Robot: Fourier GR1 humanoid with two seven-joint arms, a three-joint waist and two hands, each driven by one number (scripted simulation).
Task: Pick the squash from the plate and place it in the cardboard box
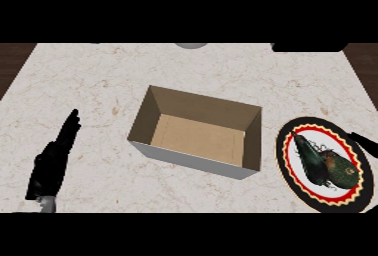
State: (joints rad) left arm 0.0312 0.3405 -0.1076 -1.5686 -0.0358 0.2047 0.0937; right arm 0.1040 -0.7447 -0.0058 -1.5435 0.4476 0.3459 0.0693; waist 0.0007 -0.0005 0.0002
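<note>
1 squash (327,167), 1 plate (289,165), 1 box (199,131).

**Squash on the plate, box open beside it**

The squash (326,166) is lying on the plate (286,156), dark green with an orange-brown patch toward its lower right end. It is stretching lengthwise from upper left to lower right, filling most of the plate's pale centre. The plate is sitting at the right side of the bench, round, with a black outer band, a yellow scalloped ring and a red ring inside that. The cardboard box (198,131) is standing open-topped just left of the plate, near it but not touching. Its brown inside is showing bare, its outer walls are looking pale grey, and it is sitting slightly turned on the bench.
</note>
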